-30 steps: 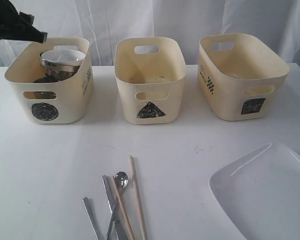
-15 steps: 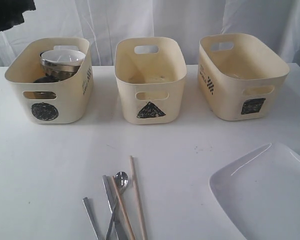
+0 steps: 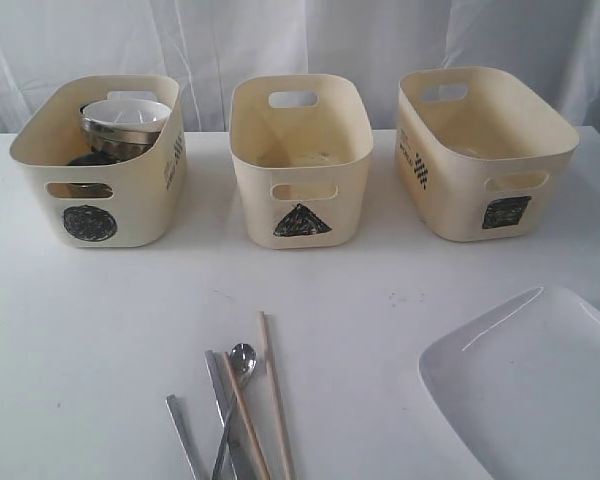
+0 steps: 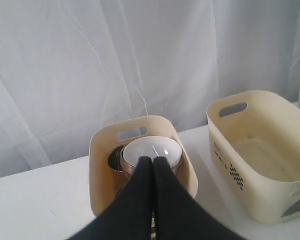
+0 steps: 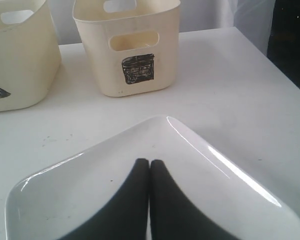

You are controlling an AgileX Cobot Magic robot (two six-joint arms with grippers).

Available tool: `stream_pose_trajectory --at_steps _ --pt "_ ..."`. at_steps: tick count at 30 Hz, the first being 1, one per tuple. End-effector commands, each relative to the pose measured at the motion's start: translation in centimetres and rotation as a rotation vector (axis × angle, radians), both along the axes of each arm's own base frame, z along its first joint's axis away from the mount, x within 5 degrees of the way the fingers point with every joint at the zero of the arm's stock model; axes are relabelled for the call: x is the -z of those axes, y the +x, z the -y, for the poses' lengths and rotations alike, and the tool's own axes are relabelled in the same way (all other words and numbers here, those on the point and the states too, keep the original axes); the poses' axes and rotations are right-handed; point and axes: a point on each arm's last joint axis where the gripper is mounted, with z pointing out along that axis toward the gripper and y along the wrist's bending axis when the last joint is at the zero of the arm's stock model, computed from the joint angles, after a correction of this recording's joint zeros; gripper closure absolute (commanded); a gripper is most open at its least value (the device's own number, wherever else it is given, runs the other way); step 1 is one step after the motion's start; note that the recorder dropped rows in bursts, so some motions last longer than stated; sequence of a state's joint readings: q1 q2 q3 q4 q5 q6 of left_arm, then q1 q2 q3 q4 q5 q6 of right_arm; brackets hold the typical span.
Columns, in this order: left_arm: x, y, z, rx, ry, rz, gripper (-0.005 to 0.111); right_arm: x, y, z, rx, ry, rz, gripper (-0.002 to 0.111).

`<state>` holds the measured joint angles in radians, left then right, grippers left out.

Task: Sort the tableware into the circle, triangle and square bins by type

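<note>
The circle tub at the left holds a white bowl nested in a steel bowl, with darker steel items beneath. The triangle tub stands in the middle and the square tub at the right. Chopsticks, a steel spoon and flat cutlery lie at the table's front. The large white plate lies at front right. My left gripper is shut and empty, high up, drawn back from the circle tub. My right gripper is shut and empty over the plate. Neither arm shows in the exterior view.
White curtains hang behind the tubs. The table's right edge runs close beside the square tub and the plate. Bare tabletop lies between the tubs and the cutlery.
The left arm, seen above the circle tub at the upper left a second ago, has drawn away up and left and is out of the exterior view now. Nothing on the table moved.
</note>
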<state>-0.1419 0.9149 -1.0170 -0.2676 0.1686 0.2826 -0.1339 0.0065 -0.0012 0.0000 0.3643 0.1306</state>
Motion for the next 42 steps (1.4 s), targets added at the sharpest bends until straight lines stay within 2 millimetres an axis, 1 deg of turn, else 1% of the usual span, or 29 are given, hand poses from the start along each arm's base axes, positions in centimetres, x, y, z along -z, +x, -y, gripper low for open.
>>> stream_pose_trajectory --at_steps 1,2,5,7,14,16,18,21,24,27,30,34,36,39,40,42 --pt "2.8 -3.2 -0.5 -0.018 -0.08 -0.035 0.107 -0.1 0.0 0.0 0.007 0.002 0.019 0.108" --pt "3.5 -3.8 -0.6 -0.02 -0.087 -0.042 0.107 -0.1 0.0 0.0 0.007 0.002 0.019 0.108" --pt "7.4 -5.2 -0.8 -0.039 -0.117 -0.109 0.107 -0.1 0.0 0.0 0.007 0.002 0.019 0.108" --pt "10.0 -6.1 -1.0 -0.057 -0.168 -0.157 0.107 -0.1 0.0 0.0 0.007 0.002 0.019 0.108" --pt "18.0 -8.5 -1.6 -0.135 -0.281 -0.273 0.107 -0.1 0.0 0.0 0.007 0.002 0.019 0.108" --pt "19.9 -9.0 -1.6 -0.154 -0.313 -0.344 0.107 -0.1 0.0 0.0 0.007 0.002 0.019 0.108" --pt "21.1 -9.4 -1.5 -0.172 -0.363 -0.434 0.107 -0.1 0.0 0.0 0.007 0.002 0.019 0.108" --pt "22.0 -10.0 -1.3 -0.158 -0.332 -0.551 0.107 -0.1 0.0 0.0 0.007 0.002 0.019 0.108" --pt "22.4 -10.4 -1.2 -0.149 -0.316 -0.616 0.107 -0.1 0.0 0.0 0.007 0.002 0.019 0.108" --pt "22.5 -10.5 -1.2 -0.146 -0.309 -0.628 0.107 -0.1 0.0 0.0 0.007 0.002 0.019 0.108" --pt "22.7 -10.6 -1.4 -0.141 -0.232 -0.625 0.107 -0.1 0.0 0.0 0.007 0.002 0.019 0.108" --pt "22.6 -10.5 -1.4 -0.141 -0.239 -0.618 0.107 -0.1 0.0 0.0 0.007 0.002 0.019 0.108" --pt "22.2 -10.2 -1.4 -0.147 -0.256 -0.562 0.107 -0.1 0.0 0.0 0.007 0.002 0.019 0.108" --pt "20.8 -9.6 -2.0 -0.183 -0.298 -0.374 0.107 -0.1 0.0 0.0 0.007 0.002 0.019 0.108" --pt "20.1 -9.5 -2.4 -0.211 -0.314 -0.282 0.107 -0.1 0.0 0.0 0.007 0.002 0.019 0.108" --pt "19.2 -10.0 -3.0 -0.237 -0.229 -0.161 0.107 -0.1 0.0 0.0 0.007 0.002 0.019 0.108"
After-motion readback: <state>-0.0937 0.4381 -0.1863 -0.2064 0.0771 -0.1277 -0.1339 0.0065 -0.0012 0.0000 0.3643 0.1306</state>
